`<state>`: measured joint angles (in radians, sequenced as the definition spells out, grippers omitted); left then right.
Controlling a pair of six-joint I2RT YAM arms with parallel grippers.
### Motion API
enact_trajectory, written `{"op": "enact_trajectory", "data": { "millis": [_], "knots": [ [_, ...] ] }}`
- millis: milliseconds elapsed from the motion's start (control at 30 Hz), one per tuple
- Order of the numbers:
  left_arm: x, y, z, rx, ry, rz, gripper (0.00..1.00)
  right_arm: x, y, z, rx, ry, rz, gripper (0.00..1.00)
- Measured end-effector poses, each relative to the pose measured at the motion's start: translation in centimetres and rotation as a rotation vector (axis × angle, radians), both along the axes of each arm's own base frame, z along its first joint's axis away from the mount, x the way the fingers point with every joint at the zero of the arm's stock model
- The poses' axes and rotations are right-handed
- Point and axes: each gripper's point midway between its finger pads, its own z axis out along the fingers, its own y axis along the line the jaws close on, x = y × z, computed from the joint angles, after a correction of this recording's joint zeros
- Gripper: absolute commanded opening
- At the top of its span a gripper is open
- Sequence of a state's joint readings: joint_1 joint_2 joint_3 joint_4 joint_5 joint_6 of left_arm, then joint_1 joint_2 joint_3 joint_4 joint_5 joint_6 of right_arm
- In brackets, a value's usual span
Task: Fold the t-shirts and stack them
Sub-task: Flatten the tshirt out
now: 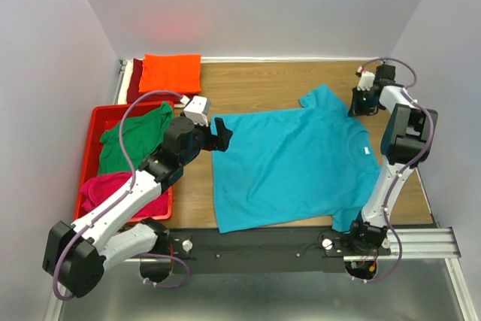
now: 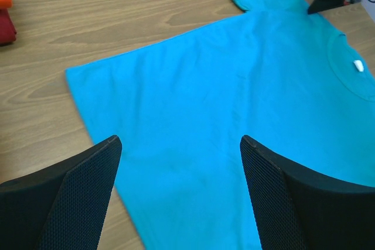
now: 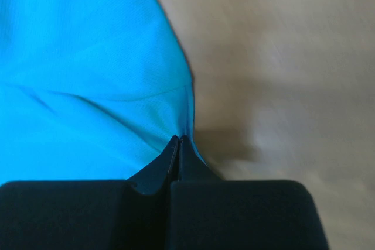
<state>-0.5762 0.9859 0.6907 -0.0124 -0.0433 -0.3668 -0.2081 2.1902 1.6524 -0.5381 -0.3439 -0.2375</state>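
Observation:
A turquoise t-shirt [image 1: 289,159] lies spread flat on the wooden table, collar to the right; it also fills the left wrist view [image 2: 234,103]. My left gripper [image 1: 219,134] is open and empty, high above the shirt's far left hem corner; its fingers [image 2: 70,194] are well clear of the cloth. My right gripper [image 1: 359,102] is shut on the shirt's edge near the far shoulder, pinching the turquoise cloth [image 3: 105,86] between its fingertips [image 3: 179,144]. A folded orange shirt [image 1: 171,73] lies on a dark red one [image 1: 134,80] at the back left.
A red plastic crate [image 1: 94,122] at the left holds a crumpled green shirt [image 1: 135,137] and a magenta shirt [image 1: 113,189]. Bare wooden table [image 1: 255,84] shows behind the turquoise shirt. Grey walls close in the left, back and right sides.

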Motion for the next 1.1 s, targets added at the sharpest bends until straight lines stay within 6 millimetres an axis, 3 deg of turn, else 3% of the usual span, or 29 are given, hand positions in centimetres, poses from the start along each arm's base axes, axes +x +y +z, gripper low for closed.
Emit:
{"op": "enact_trajectory", "data": {
  "millis": [133,167,233,367,500,633,767,933,1100],
  "knots": [
    [1.3,0.2,-1.0,0.013,0.013,-0.004,0.89,-3.7,-2.9,-0.2,-0.039,0.032,-0.029,0.19],
    [1.6,0.2,-1.5,0.019,0.025,-0.003,0.89,-4.3,-3.3,0.0,-0.043,0.038,-0.035,0.19],
    [2.8,0.4,-2.6,0.037,0.063,-0.002,0.88,-5.7,-3.3,0.1,-0.051,0.054,-0.023,0.29],
    [5.5,0.1,-3.8,0.063,0.124,-0.026,0.84,-5.7,-2.8,1.3,-0.056,0.037,0.004,0.4],
    [8.4,-0.8,-2.2,0.094,0.106,-0.079,0.84,-2.2,-2.5,4.4,-0.026,-0.054,0.017,0.47],
    [9.1,-1.0,-0.6,0.135,0.043,-0.115,0.84,3.0,-2.3,7.1,0.043,-0.176,0.021,0.47],
    [9.0,-0.4,-1.6,0.181,0.041,-0.128,0.84,7.1,-1.4,5.8,0.164,-0.206,0.024,0.48],
    [9.1,0.5,-3.3,0.223,0.063,-0.125,0.84,8.8,0.0,1.2,0.272,-0.137,0.004,0.49],
    [9.6,1.3,-4.0,0.245,0.069,-0.111,0.84,10.5,1.5,2.1,0.289,-0.162,0.017,0.5]
  ]
}}
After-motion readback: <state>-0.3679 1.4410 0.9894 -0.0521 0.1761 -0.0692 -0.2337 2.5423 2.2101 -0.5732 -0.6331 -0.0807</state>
